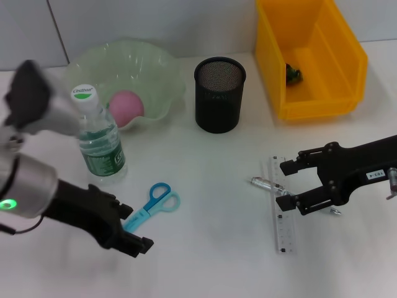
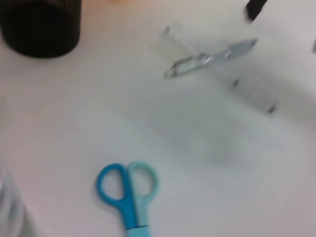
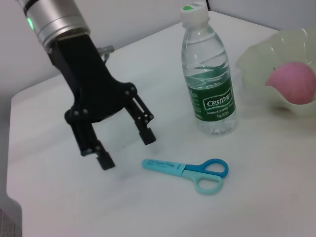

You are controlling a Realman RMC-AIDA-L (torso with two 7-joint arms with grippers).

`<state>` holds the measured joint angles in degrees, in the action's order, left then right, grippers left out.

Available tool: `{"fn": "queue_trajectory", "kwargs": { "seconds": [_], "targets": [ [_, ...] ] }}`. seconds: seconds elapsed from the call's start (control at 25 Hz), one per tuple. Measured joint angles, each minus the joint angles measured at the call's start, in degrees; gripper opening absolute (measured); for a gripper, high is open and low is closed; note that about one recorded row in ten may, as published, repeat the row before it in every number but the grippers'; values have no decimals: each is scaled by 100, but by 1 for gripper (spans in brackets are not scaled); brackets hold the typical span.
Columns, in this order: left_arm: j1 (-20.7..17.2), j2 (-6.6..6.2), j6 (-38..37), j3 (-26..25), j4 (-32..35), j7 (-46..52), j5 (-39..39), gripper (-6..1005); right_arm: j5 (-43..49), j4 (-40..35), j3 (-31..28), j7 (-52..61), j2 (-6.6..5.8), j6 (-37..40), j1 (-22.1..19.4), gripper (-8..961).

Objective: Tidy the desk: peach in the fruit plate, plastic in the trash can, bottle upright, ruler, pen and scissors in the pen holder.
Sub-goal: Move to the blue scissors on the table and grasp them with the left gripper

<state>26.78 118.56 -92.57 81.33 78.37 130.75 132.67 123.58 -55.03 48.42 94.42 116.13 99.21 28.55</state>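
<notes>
The pink peach [image 1: 126,105] lies in the pale green fruit plate [image 1: 162,69]. Next to the plate the water bottle [image 1: 99,139] stands upright. Blue scissors [image 1: 152,205] lie flat, and my left gripper [image 1: 138,226] hangs open just off their blade tip, seen also in the right wrist view as the left gripper [image 3: 126,149]. Above the pen [image 1: 267,184], which lies across the clear ruler [image 1: 284,217], my right gripper [image 1: 285,185] is open with a finger on either side. The black mesh pen holder [image 1: 219,93] stands at the middle back. Green plastic [image 1: 293,74] sits in the yellow trash can [image 1: 347,59].
In the left wrist view the scissors [image 2: 127,192] are close, with the pen [image 2: 210,60] and ruler [image 2: 237,84] farther off and the pen holder [image 2: 42,24] in a corner. The right wrist view shows the bottle [image 3: 207,84] and scissors [image 3: 190,170].
</notes>
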Motion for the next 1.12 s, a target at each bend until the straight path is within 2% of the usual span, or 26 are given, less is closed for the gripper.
{"fn": "queue_trajectory", "kwargs": {
  "seconds": [0.24,0.4,0.88,1.12],
  "targets": [
    [534,39,140,890,204,1085,959,815,0,-10,0,-2,-32,25,2,821],
    [818,52,232,1282,136,1463,1258,815,0,-25,-6,-3,-48,30,2,821],
    [1551,62,712,1720,-669,1987,1336,814,-1,-61,-43,-21,-57,27,-16,821],
    [1712,62,883,1955,-864,2122,1501,815,-1,-61,-53,-38,-57,27,-24,821]
  ]
}}
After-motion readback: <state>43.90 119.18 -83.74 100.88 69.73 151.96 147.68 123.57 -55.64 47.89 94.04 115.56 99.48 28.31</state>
